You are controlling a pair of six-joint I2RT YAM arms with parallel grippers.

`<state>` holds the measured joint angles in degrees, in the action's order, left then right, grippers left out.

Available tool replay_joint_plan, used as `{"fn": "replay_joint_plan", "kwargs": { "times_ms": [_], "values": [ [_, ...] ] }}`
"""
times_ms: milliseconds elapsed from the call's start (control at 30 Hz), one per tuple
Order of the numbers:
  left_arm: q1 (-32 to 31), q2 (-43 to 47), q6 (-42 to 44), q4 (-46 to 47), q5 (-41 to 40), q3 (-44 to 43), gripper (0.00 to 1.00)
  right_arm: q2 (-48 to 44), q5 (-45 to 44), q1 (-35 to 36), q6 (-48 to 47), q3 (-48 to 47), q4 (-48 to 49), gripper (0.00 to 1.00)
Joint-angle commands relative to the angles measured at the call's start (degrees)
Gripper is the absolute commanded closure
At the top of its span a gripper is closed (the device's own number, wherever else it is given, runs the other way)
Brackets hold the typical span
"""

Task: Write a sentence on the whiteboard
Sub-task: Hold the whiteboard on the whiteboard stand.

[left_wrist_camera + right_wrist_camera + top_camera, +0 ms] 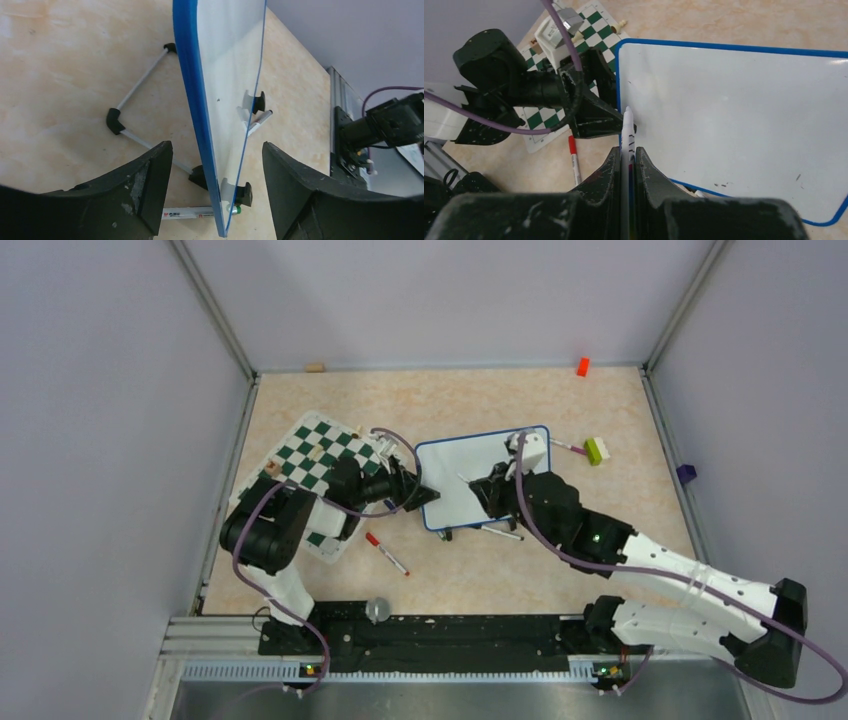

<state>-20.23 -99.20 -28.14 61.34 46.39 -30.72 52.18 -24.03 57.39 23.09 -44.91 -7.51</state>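
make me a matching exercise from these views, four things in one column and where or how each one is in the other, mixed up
1 left hand
2 right hand
3 whiteboard
4 red-capped marker

A lying flat near the chess mat
B shut on a white marker
C open, one finger on each side of the board's edge
D no words on it

Pairs: 1-C, 2-B, 3-D, 4-A

Glossy smooth whiteboard (pixel 734 115), blue plastic frame (pixel 197 100), matt speckled table (pixel 470 575)

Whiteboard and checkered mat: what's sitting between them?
The left gripper, its open jaws straddling the left edge of the whiteboard, beside the checkered mat; the top view shows it.
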Motion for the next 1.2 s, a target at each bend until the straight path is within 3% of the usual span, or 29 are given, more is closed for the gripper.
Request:
{"fn": "replay_joint_plan", "kwargs": {
  "times_ms": [0,433,533,633,833,1000,1167],
  "values": [
    [0.4,-3.2,-7.0,14.8,8.1,-1.0,0.29,4.4,5.6,0.6,-2.4,-5.4,-3.3,1.0],
    [1.9,-4.5,-9.3,12.4,9.3,-3.3,0.45,15.8,0.7,0.6,-2.0,-17.2,-7.5,1.0],
    [2.4,-5.9,-12.0,14.0,11.1,-4.3,0.03,15.9,0.6,0.6,-1.7,-17.5,-6.6,1.0],
    [2.9,-6.1,-13.3,15.6,11.3,-4.1,0.01,15.7,0.1,0.6,-1.0,-17.4,-6.5,1.0],
    [3.6,-5.1,-13.3,9.6,12.3,-6.4,0.01,13.1,-1.8,0.5,-0.2,-16.0,-7.1,1.0],
    [3.6,-1.5,-4.7,-0.8,9.6,-5.0,0.01,10.8,-3.3,0.6,0.5,-14.9,-8.0,1.0],
    [3.5,-4.5,-7.8,4.6,14.2,-5.2,0.01,9.7,-4.1,0.6,0.9,-14.8,-9.2,1.0]
  ]
}}
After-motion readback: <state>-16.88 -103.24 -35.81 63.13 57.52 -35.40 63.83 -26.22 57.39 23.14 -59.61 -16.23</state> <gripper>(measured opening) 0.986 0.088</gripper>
